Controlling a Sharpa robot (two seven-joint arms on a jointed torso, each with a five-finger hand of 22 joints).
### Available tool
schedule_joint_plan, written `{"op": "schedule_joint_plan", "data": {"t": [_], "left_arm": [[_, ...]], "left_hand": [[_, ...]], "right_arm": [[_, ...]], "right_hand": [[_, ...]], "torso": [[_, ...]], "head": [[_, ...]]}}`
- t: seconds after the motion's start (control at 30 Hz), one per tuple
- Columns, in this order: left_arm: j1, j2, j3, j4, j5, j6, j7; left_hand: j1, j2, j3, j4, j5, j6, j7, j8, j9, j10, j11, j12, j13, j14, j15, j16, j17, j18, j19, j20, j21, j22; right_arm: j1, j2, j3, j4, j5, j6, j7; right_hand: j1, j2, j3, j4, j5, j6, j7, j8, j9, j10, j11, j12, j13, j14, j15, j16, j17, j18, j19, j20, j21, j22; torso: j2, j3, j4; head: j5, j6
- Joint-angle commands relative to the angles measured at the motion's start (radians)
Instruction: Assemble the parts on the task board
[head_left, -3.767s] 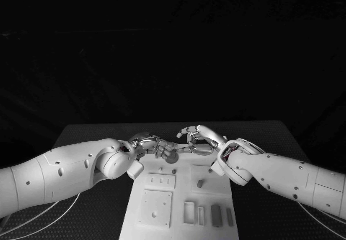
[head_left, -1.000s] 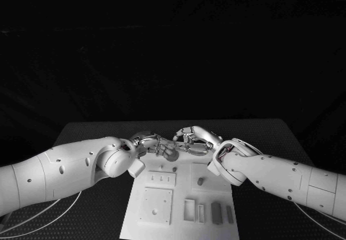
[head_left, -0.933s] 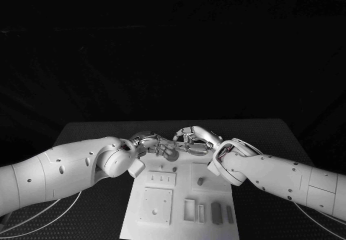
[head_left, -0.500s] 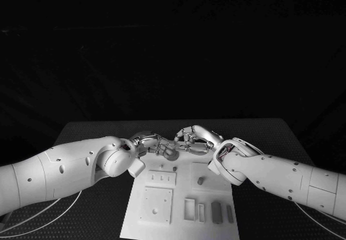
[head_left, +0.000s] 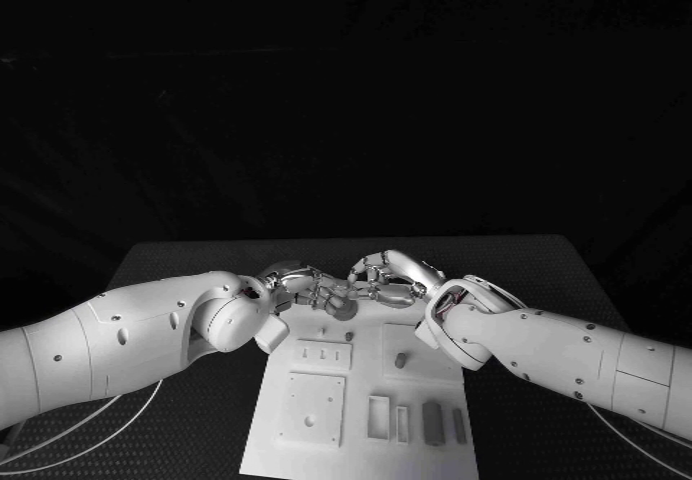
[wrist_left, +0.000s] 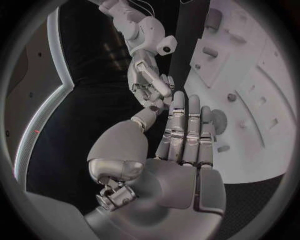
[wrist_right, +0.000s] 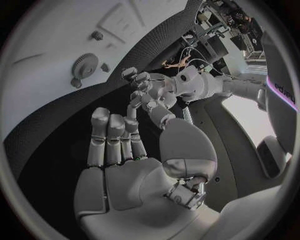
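Note:
The white task board (head_left: 361, 400) lies lengthwise in front of me. Above its far end my left hand (head_left: 306, 288) and right hand (head_left: 387, 280) meet fingertip to fingertip. In the left wrist view my left hand (wrist_left: 184, 140) pinches a small dark part (wrist_left: 153, 106) at its thumb tip, and the right hand's (wrist_left: 150, 85) fingertips touch the same spot. Whether the right hand (wrist_right: 125, 150) grips the part is hidden. A round gear part (head_left: 343, 310) lies on the board just below the hands, and the gear (wrist_right: 84, 65) is also in the right wrist view.
A small peg (head_left: 400, 358) stands in the middle of the board. Flat plates with holes (head_left: 315, 405) and several slots (head_left: 418, 422) fill its near half. Black table (head_left: 188, 270) lies on both sides, under my arms.
The right hand has moved in from slightly farther right and drawn its fingers onto the left hand's fingertips. The left hand has stayed put.

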Motion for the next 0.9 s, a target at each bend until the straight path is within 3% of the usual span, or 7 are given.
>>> {"op": "schedule_joint_plan", "data": {"t": [0.03,0.33,0.5,0.6,0.9], "left_arm": [[0.0,0.005,0.001,0.006,0.01,0.033,0.004],[0.0,0.006,0.001,0.006,0.011,0.039,0.002],[0.0,0.006,0.001,0.001,0.031,0.011,0.0],[0.0,0.005,0.001,0.0,0.036,0.009,-0.001],[0.0,0.008,0.001,0.003,0.034,0.028,-0.011]], "left_hand": [[-0.001,0.012,0.008,0.0,0.004,0.022,-0.018,0.002,0.002,0.006,0.0,0.004,0.002,0.003,0.001,0.004,0.001,-0.015,-0.005,0.001,0.004,0.022],[-0.003,0.011,0.008,0.0,0.004,0.021,-0.018,0.001,0.003,0.005,0.0,0.003,0.002,0.002,0.002,0.004,0.0,-0.015,-0.006,0.002,0.004,0.022],[-0.01,0.006,0.009,0.001,0.012,0.016,-0.015,-0.004,0.004,0.003,0.002,0.001,0.002,-0.001,0.003,0.004,-0.001,-0.015,-0.008,0.003,0.005,0.022],[-0.047,0.002,0.0,0.005,0.012,0.01,-0.011,-0.012,0.006,-0.001,0.006,-0.002,0.002,-0.003,0.006,0.002,-0.003,-0.015,-0.009,0.005,0.006,0.021],[-0.157,-0.084,-0.021,0.036,-0.021,0.001,-0.003,-0.033,0.007,-0.011,0.012,-0.009,0.003,-0.009,0.011,-0.002,-0.01,-0.015,-0.011,0.001,0.006,0.02]], "right_arm": [[-0.001,0.006,0.0,0.003,-0.012,-0.007,0.005],[-0.001,0.01,0.0,0.003,-0.031,-0.017,0.004],[-0.001,0.008,0.0,0.001,-0.041,-0.013,0.003],[-0.001,0.008,0.0,0.002,-0.042,-0.007,0.003],[-0.001,0.013,0.0,0.002,-0.044,0.007,0.003]], "right_hand": [[0.004,0.01,-0.005,0.0,0.002,0.146,0.029,0.012,0.102,-0.006,-0.001,0.006,0.001,-0.008,0.0,0.004,0.002,0.014,-0.007,0.0,0.004,0.02],[0.01,0.009,-0.001,0.001,0.002,0.144,0.029,0.011,0.106,-0.008,-0.001,0.005,0.002,-0.008,0.0,0.002,0.002,0.014,-0.008,0.0,0.005,0.019],[0.014,0.008,0.001,0.001,0.002,0.144,0.029,0.011,0.108,-0.008,-0.001,0.004,0.002,-0.008,0.0,0.001,0.003,0.014,-0.009,0.0,0.005,0.018],[0.015,0.007,0.002,0.001,0.002,0.144,0.029,0.01,0.109,-0.008,-0.001,0.004,0.002,-0.008,0.0,0.001,0.003,0.014,-0.009,0.0,0.006,0.018],[0.016,0.006,0.004,0.001,0.002,0.143,0.029,0.01,0.11,-0.008,-0.001,0.004,0.003,-0.007,0.0,0.0,0.003,0.014,-0.009,0.0,0.006,0.017]], "torso": [[0.0,-0.0002,0.0003],[0.0,-0.0006,-0.0001],[-0.001,-0.0005,0.0],[-0.001,-0.0002,0.0001],[-0.001,-0.0004,-0.0004]], "head": [[0.001,-0.001],[0.002,-0.001],[0.002,-0.001],[0.003,-0.002],[0.003,-0.002]]}}
